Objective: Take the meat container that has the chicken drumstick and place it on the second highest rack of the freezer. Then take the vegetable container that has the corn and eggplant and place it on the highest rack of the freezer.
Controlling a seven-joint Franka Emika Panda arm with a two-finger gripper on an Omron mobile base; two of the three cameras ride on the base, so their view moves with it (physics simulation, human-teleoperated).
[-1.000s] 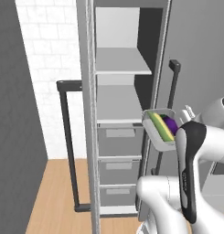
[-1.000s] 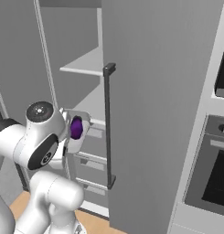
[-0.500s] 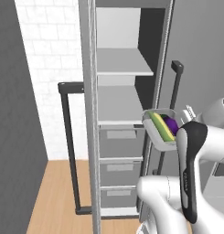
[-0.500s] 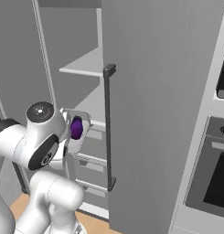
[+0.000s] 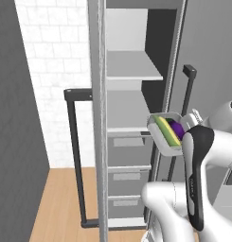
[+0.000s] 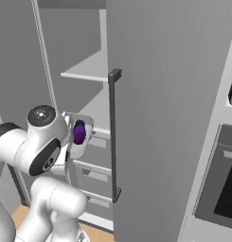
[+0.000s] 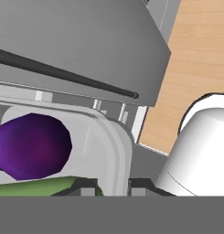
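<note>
The vegetable container [image 5: 165, 134] is a pale tray held upright in the air, in front of the freezer [image 5: 101, 118] at the level of the top drawer. It holds the yellow corn [image 5: 163, 130] and the purple eggplant [image 5: 176, 128]. My gripper [image 5: 184, 124] is shut on the tray's rim. In the hand view the rim [image 7: 119, 151] runs between my fingertips [image 7: 88, 185], with the eggplant [image 7: 33, 146] and the green corn husk [image 7: 40, 187] inside. The highest rack [image 5: 134, 70] and the second highest rack [image 5: 127, 113] are bare where visible. The meat container and chicken drumstick are out of view.
The freezer's open door [image 6: 165, 94] with its long black bar handle [image 6: 112, 137] stands close on my right. Another black handle [image 5: 72, 156] hangs on the left. Grey drawers [image 5: 129, 142] fill the freezer's lower part. An oven front [image 6: 221, 189] is at the far right.
</note>
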